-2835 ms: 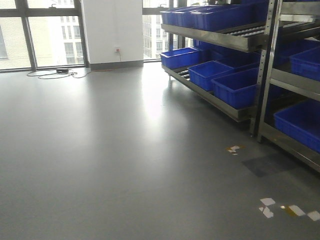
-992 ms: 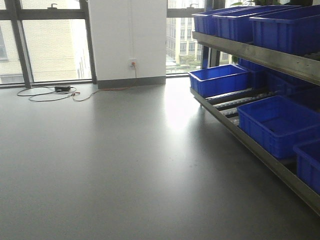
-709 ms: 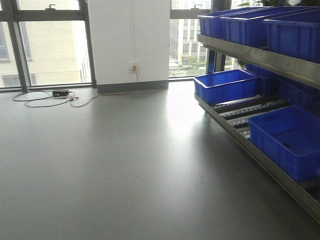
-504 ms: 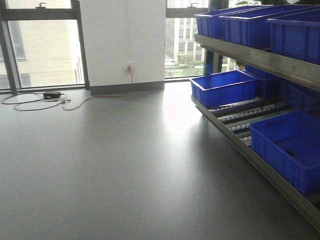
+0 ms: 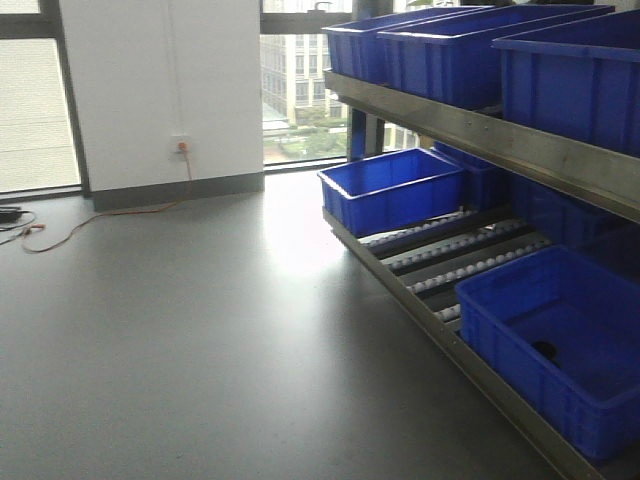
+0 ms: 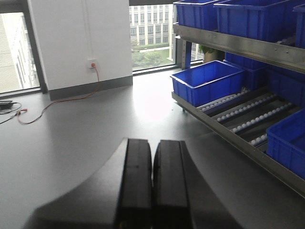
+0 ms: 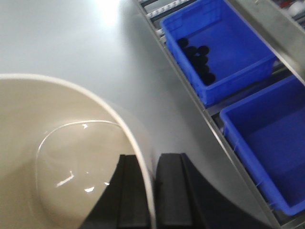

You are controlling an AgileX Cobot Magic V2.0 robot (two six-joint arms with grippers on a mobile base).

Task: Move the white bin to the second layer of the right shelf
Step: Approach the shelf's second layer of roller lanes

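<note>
The white bin [image 7: 62,143], a smooth cream tub, fills the lower left of the right wrist view and hangs over the grey floor. My right gripper [image 7: 148,162] is shut on its rim, one finger inside the wall and one outside. My left gripper [image 6: 152,143] is shut with nothing between its fingers. A steel shelf rack [image 5: 470,125] runs along the right of the front view. Its low level of white rollers [image 5: 455,255] carries blue crates, and a higher level stands above it. Which level is the second layer I cannot tell.
Blue crates [image 5: 395,190] [image 5: 560,340] sit on the low roller level, and more crates [image 5: 450,50] fill the level above. One crate [image 7: 217,45] holds several black discs. Open grey floor [image 5: 180,340] lies to the left. A white wall pillar [image 5: 160,90] with an orange cable stands ahead.
The front view has swung toward the rack and come closer. The rack and crates now sit further left and larger, and the pillar has shifted left.
</note>
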